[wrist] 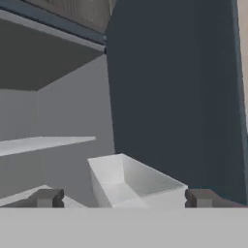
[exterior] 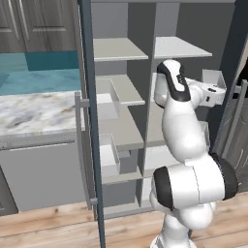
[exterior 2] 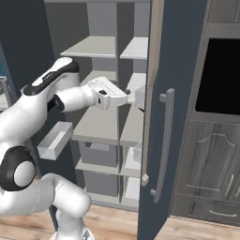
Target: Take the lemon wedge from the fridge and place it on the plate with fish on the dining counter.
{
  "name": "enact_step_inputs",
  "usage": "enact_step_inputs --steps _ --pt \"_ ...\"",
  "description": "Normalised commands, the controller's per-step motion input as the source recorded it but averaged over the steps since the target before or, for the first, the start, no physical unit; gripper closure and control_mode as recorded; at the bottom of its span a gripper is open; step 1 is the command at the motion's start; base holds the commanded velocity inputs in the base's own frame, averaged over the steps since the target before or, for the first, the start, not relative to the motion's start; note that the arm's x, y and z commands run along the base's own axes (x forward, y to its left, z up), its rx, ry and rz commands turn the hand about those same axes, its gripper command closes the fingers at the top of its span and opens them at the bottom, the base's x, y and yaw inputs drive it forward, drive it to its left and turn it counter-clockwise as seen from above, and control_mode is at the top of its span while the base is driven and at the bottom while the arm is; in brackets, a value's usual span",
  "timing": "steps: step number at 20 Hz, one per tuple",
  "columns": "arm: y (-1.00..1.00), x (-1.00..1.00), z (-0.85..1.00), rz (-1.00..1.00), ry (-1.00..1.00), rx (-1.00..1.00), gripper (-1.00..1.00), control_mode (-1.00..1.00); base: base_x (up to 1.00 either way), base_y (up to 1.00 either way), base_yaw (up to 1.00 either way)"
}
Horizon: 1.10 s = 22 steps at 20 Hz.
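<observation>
Between the fingers: a white, boxy door bin (wrist: pixel 138 186) with thin flat walls and an open top, just beyond the tips in the hand view.
Gripper (wrist: pixel 123 198): spread wide, nothing held; two small dark blocky fingertips (wrist: pixel 46 197) stand well apart, one on each side of the bin.
Fridge (exterior 2: pixel 157 56): both slate-blue doors swung open; smooth matte panels, long grey bar handle (exterior 2: pixel 164 140) on the right door, squared at its ends.
Shelves (exterior: pixel 121 48): flat pale grey slabs in two columns split by a grey upright divider, ahead of the fingers; their tops look bare from these angles.
Left door (exterior: pixel 89 97): seen edge-on as a thin slate strip, with white rectangular bins (exterior: pixel 107 101) on its inner face.
Lemon wedge: cannot make it out on any shelf or bin.
Arm (exterior: pixel 181 126): glossy white rounded segments with dark joints, reaching into the right side of the fridge at mid height.
Marble counter (exterior: pixel 38 111): white-grey slab with brownish veins, far left of the fingers, outside the fridge.
Cupboards (exterior 2: pixel 211 164): grey wood-grain with arched panels, right of the open door.
Floor (exterior: pixel 48 223): light wooden planks.
</observation>
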Motion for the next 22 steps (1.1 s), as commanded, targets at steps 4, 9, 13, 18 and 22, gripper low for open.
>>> enact_step_inputs --steps 4,9,13,18,22 --pt "-0.01 0.98 0.00 -0.02 0.27 0.00 -1.00 -1.00 0.00 0.00 0.00" --pt "-0.01 0.70 -0.12 -0.13 0.35 0.00 -1.00 -1.00 0.00 0.00 0.00" --pt "0.00 0.04 -0.10 -0.05 0.09 -0.01 -1.00 -1.00 0.00 0.00 0.00" --pt "-0.54 0.00 -0.18 -0.30 0.10 0.00 -1.00 -1.00 0.00 0.00 0.00" --pt "-1.00 -0.47 -0.05 -0.38 0.00 0.04 -1.00 -1.00 0.00 0.00 0.00"
